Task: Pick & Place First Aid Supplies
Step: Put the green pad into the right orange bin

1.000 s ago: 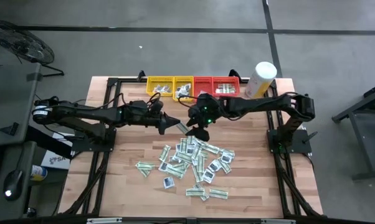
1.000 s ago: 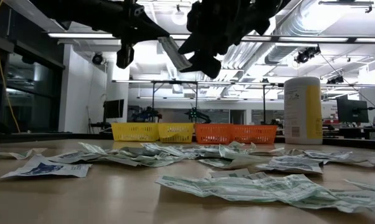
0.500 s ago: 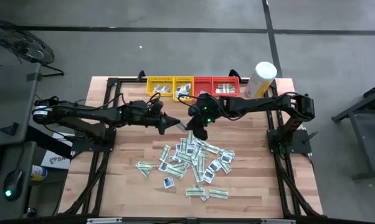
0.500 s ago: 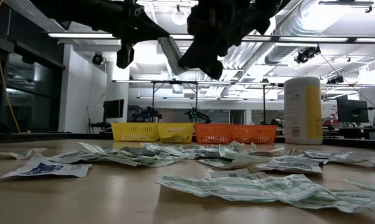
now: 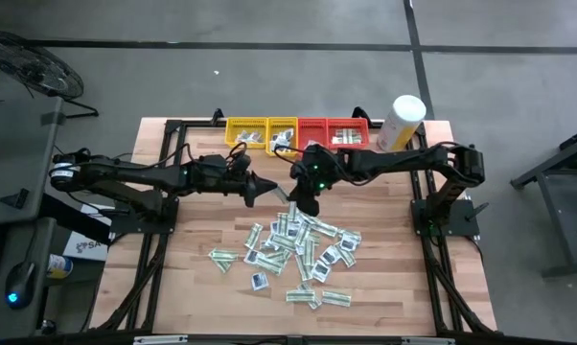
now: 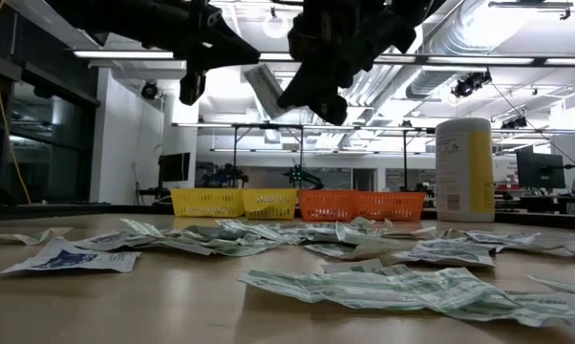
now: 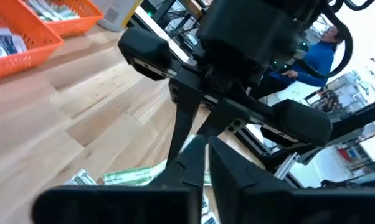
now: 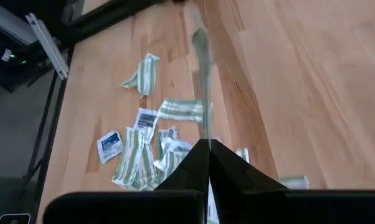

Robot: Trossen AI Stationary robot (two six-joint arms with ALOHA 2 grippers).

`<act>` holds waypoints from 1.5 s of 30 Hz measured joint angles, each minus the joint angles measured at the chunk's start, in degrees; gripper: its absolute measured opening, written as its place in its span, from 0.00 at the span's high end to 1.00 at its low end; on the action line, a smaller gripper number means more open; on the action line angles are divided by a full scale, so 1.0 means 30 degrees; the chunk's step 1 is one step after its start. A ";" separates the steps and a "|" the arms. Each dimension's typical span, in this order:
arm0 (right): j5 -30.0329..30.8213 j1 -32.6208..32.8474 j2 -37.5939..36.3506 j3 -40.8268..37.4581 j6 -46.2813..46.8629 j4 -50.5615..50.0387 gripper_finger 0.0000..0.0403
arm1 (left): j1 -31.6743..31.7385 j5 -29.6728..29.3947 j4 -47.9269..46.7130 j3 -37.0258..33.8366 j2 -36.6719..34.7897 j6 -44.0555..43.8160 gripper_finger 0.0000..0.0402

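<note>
Narrow white-and-green paper packet strip (image 8: 203, 68) hangs in air between arms, above wooden tabletop (image 5: 202, 278). Right pincer (image 8: 208, 144) pressed together on its end. Left pincer (image 7: 207, 146) opposite; grip there unclear. Strip likely light, floppy; pinch end flat. Other packets (image 5: 303, 249) scattered below.

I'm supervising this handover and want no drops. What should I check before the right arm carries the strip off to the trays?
1. Right gripper shut on the strip packet: ok.
2. Left gripper has let go of the packet: cannot tell.
3. Packet hangs clear above the table: ok.
4. Only one packet in the grip: ok.
5. Path to the red tray free: ok.
</note>
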 joint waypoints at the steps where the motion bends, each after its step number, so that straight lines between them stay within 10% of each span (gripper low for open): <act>1: 0.0037 -0.0102 -0.0093 0.0000 0.0027 -0.0393 1.00 | 0.0004 -0.0004 -0.0011 0.0000 -0.0044 0.0219 0.90; 10: 0.4851 -0.3116 -0.2390 0.0000 -0.0504 -0.6292 1.00 | 0.0015 -0.2198 -0.1065 0.0007 -0.1868 0.0612 0.58; 21: 1.0853 -0.8467 -0.2488 0.0000 -1.0092 -0.9139 1.00 | 0.0000 -0.1785 -0.2503 0.0007 -0.3705 0.1064 0.59; 32: 1.1032 -1.2009 -0.0597 0.0007 -1.9914 -0.8160 1.00 | 0.0000 -0.1770 -0.2470 0.0007 -0.3620 0.0903 0.60; 45: 1.1459 -1.2070 0.0709 0.0004 -2.1182 -0.7295 0.80 | 0.0000 -0.1858 -0.2477 0.0007 -0.3614 0.0457 0.60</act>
